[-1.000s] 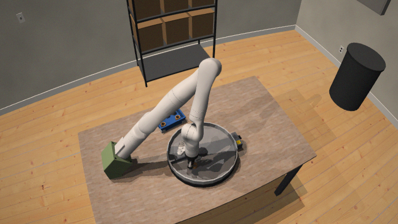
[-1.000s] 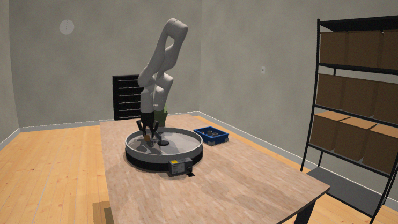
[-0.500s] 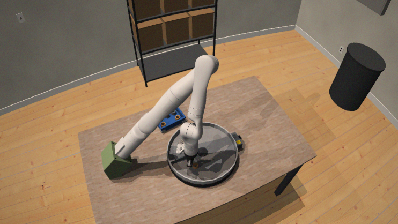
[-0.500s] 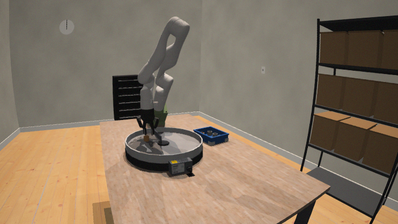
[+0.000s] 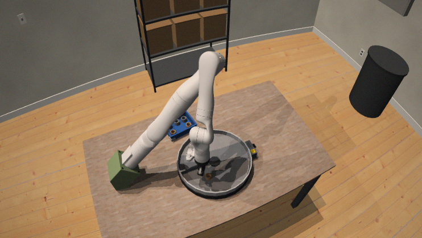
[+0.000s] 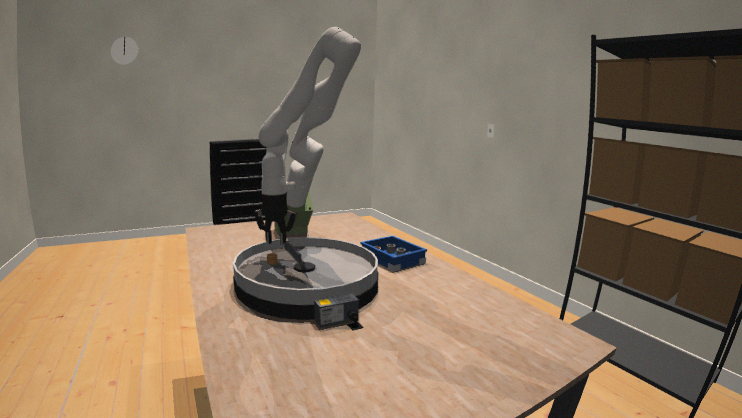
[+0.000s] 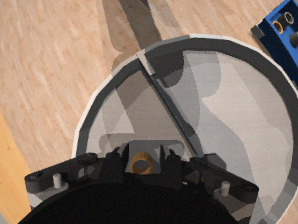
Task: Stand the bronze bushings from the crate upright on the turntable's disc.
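Hand (image 6: 271, 237): I see it pointing straight down over the disc, fingers partly spread and gripping nothing.
Hand height: in the exterior view I see the fingertips above the bronze bushing, with a gap between them and its top.
Bronze bushing on disc (image 6: 271, 257): I see it standing upright on an open end, directly on the grey disc (image 6: 342, 262). Its open bore faces up in the wrist view (image 7: 141, 163).
Position on disc: I place the bushing (image 5: 208, 176) between the hub and the rim, on the side nearest the bottom of the top view, well apart from the hub (image 6: 305, 267).
Wrist view: I see the bushing centred between the two dark fingers and lower than them.
Turntable (image 6: 311, 290): a round unit with a raised pale rim and a dark skirt, standing on the bench (image 5: 265, 124).
Control box (image 6: 334, 310): I note it against the turntable's outer edge, with a yellow label.
Crate (image 5: 177, 134): blue, on the bench just beside the turntable and partly hidden by the arm in the top view.
Crate contents: I count two bronze bushings (image 5: 172, 131) (image 5: 187, 124) and two steel bushings (image 5: 177, 120) (image 5: 183, 118), all upright.
Arm base (image 5: 118, 171): a green block at the bench edge.
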Available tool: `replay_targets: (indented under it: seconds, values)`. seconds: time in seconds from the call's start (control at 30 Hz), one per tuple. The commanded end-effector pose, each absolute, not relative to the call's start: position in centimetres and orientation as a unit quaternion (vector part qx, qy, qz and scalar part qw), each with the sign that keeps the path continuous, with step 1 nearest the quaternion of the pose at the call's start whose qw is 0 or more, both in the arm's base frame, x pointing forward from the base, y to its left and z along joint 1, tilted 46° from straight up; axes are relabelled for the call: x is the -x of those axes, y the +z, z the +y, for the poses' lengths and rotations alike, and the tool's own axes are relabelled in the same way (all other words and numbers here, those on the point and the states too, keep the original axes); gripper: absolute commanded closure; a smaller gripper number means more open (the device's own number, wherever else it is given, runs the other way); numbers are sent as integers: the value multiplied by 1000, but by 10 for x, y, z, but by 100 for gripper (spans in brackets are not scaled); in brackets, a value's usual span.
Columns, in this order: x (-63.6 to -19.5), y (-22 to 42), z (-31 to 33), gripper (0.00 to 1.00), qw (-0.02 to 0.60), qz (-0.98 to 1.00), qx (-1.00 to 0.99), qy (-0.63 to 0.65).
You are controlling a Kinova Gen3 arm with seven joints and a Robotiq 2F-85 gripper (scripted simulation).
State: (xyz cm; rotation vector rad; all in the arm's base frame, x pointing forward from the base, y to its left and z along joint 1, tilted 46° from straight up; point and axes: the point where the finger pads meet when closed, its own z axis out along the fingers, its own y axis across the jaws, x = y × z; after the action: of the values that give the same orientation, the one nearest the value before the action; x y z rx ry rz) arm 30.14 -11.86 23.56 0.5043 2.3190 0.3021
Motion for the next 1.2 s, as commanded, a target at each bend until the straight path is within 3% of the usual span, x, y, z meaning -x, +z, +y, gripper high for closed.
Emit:
replay_targets:
  seconds: [0.0, 1.17]
  values:
    - [-301, 241, -119, 60, 371, 901, -194, 114]
    - [-299, 244, -119, 60, 371, 901, -195, 114]
